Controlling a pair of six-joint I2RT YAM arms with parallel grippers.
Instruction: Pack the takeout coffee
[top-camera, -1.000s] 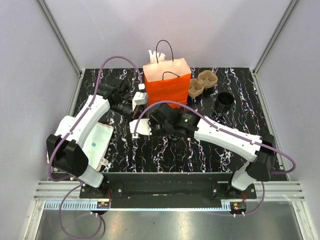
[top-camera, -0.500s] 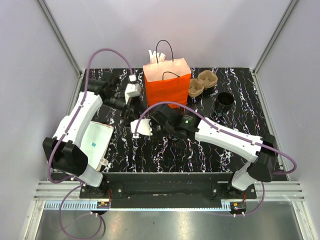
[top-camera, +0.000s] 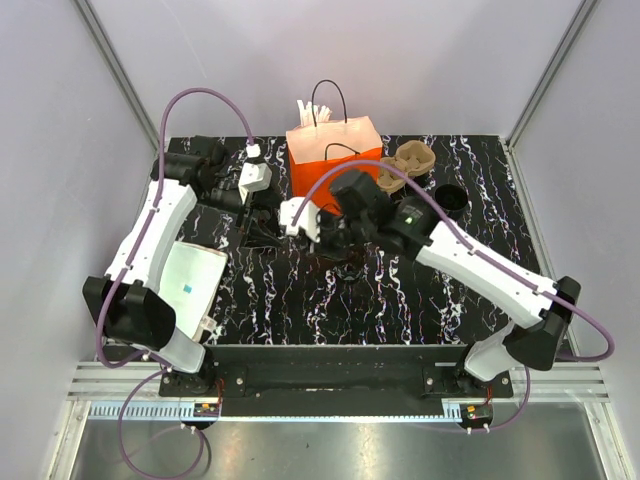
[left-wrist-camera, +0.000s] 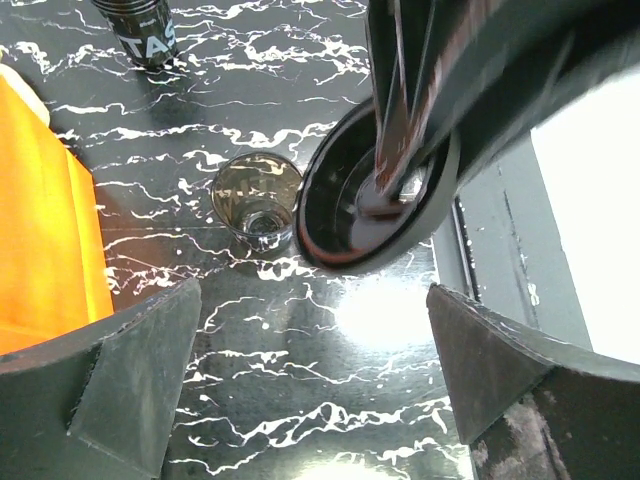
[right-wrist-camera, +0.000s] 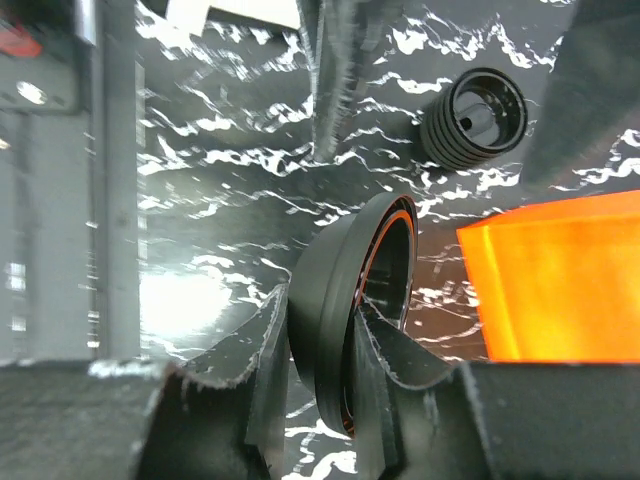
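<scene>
Carry step: holding a small black item, not yet let go. Pinched by its wall in the partly closed right gripper (right-wrist-camera: 325, 340), tipped on its side, seemingly clear of the table (top-camera: 300, 290), just in front of the bag. Left gripper (left-wrist-camera: 315, 385) spread wide, holding nothing, close by. Next, probably: turn upright, lower, let go. Small, round, glossy black, reddish glint inside the rim; a lid on its own, or a cup, lidded or open, cannot tell.

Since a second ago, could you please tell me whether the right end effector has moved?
Yes. In the top view, the right end effector, gripping a small black item, has moved closer to the orange paper bag.
</scene>
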